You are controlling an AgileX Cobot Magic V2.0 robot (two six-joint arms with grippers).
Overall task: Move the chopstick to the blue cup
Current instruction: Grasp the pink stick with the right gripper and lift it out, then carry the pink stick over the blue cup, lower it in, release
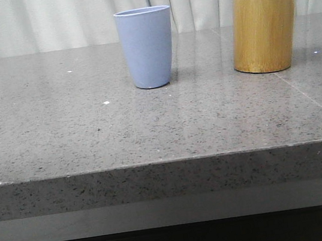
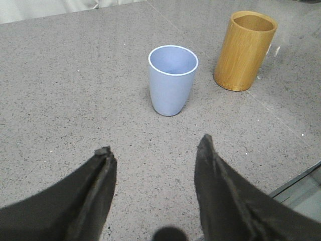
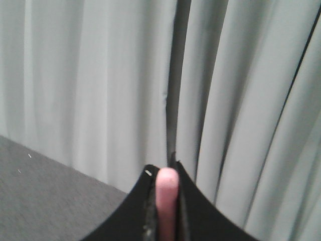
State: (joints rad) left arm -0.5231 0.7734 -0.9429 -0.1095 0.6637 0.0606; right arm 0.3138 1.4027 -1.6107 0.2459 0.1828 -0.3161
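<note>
The blue cup (image 1: 147,47) stands upright and empty at the middle back of the grey table; the left wrist view shows this cup (image 2: 172,79) too. My left gripper (image 2: 155,145) hangs open above bare tabletop, short of the cup, with nothing between its fingers. My right gripper (image 3: 164,173) is shut on the pale pink chopstick (image 3: 166,201), whose rounded end shows between the black fingers. That gripper faces the pale curtain, above the table's far edge.
A taller yellow-brown bamboo cylinder (image 1: 264,21) stands right of the blue cup, open-topped and empty in the left wrist view (image 2: 244,50). A pale curtain (image 1: 43,20) hangs behind the table. The table's front edge (image 1: 167,162) runs across the front view.
</note>
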